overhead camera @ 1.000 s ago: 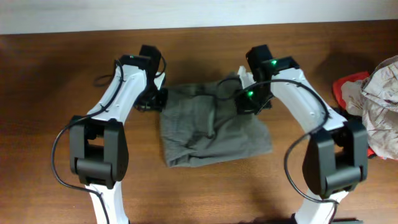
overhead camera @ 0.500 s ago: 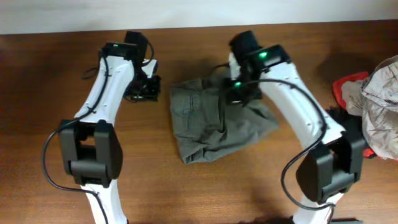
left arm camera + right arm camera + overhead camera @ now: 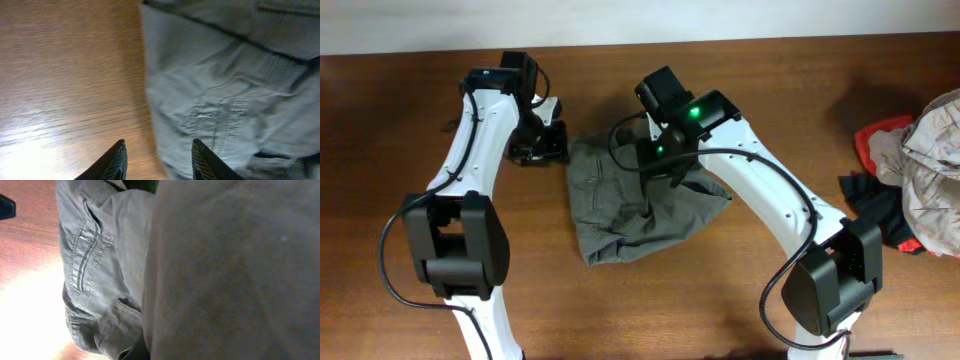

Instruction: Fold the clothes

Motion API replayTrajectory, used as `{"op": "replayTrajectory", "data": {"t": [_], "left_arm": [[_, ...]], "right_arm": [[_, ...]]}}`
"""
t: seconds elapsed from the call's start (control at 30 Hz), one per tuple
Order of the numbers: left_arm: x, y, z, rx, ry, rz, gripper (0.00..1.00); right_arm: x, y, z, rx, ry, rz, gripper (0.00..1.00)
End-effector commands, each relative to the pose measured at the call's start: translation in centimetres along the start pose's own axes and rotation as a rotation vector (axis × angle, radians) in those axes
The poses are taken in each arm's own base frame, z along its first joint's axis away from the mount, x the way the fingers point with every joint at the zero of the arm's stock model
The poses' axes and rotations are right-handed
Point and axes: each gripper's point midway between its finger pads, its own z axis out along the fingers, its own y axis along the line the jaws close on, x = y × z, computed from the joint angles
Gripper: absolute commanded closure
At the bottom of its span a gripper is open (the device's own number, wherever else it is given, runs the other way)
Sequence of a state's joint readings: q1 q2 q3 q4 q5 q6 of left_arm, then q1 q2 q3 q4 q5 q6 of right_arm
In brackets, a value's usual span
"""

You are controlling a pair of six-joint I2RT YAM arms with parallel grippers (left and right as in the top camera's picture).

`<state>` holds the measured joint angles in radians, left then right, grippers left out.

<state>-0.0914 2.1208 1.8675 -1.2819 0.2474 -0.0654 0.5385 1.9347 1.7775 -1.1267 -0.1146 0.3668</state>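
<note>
While the left hand (image 3: 159, 152) gapes empty, the right hand (image 3: 657, 165) seemingly pinches wrinkled grey-olive shorts (image 3: 620, 212).

Soft, even light overhead, faint shadows. Glare whitens the surface (image 3: 30, 150) left of the left tool (image 3: 157, 155); right wrist view: shorts (image 3: 230, 270) blurred, surface blown out.

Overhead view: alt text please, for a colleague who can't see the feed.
Grey-olive shorts lie crumpled on a wooden table, the right gripper shut on a fold of them. The open left gripper is just off their left edge; other garments are piled at far right.
</note>
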Motion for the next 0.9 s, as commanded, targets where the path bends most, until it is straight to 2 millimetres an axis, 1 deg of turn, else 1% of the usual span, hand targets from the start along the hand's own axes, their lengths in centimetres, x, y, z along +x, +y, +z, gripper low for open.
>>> {"op": "replayTrajectory", "data": {"t": [0.0,0.03,0.07,0.1,0.13,0.2,0.27,0.33,0.4,0.5,0.53,0.6,0.63,0.7,0.8,0.83,0.87], "left_arm": [[0.3,-3.6,0.7,0.187,0.018,0.013,0.6],[0.5,-5.0,1.1,0.243,0.025,0.027,0.6],[0.6,-6.2,1.6,0.29,0.027,0.042,0.66],[0.7,-7.3,2.1,0.331,0.028,0.044,0.68],[1.0,-8.6,2.8,0.373,0.039,0.02,0.73],[1.3,-10.0,3.9,0.424,0.049,-0.004,0.78],[1.5,-11.4,5.5,0.483,0.054,-0.042,0.84],[1.7,-13.4,6.7,0.588,0.039,-0.02,0.85],[2.1,-14.5,7.7,0.639,0.036,-0.015,0.87],[3.3,-14.3,10.1,0.6,0.047,-0.049,0.88],[3.9,-14.2,11.3,0.583,0.058,-0.076,0.89],[4.4,-14.2,12.5,0.588,0.067,-0.099,0.9],[4.8,-14.2,13.3,0.587,0.079,-0.119,0.92],[5.4,-14.4,14.3,0.592,0.103,-0.127,0.93],[5.7,-14.5,14.8,0.593,0.12,-0.128,0.95],[5.7,-14.4,14.8,0.592,0.12,-0.128,0.95],[5.6,-14.5,14.8,0.595,0.116,-0.126,0.95]], "right_arm": [[-0.5,-1.0,-0.6,0.052,-0.019,0.017,0.96],[-0.3,-1.7,-0.6,0.07,-0.01,0.027,0.96],[-0.2,-2.1,-0.7,0.079,-0.003,0.035,0.96],[-0.1,-2.6,-0.7,0.089,0.006,0.046,0.96],[0.0,-3.1,-0.9,0.096,0.013,0.056,0.96],[0.0,-3.7,-1.2,0.102,0.02,0.071,0.96],[-0.2,-4.1,-1.8,0.101,0.02,0.083,0.96],[-0.4,-4.0,-2.5,0.1,0.011,0.082,0.96],[-0.4,-3.8,-2.9,0.099,0.009,0.081,0.96],[-0.5,-3.5,-3.2,0.087,0.008,0.083,0.96],[-0.4,-3.0,-3.2,0.064,0.01,0.104,0.96],[-0.5,-1.3,-3.1,-0.013,0.015,0.119,0.96],[-0.7,0.0,-3.1,-0.062,0.01,0.118,0.96],[-0.9,1.9,-2.9,-0.106,-0.004,0.104,0.96],[-1.0,4.6,-2.0,-0.132,-0.031,0.065,0.96],[-0.9,5.1,-1.5,-0.118,-0.032,0.071,0.96],[-0.7,5.4,-0.6,-0.092,-0.024,0.082,0.96]]}}
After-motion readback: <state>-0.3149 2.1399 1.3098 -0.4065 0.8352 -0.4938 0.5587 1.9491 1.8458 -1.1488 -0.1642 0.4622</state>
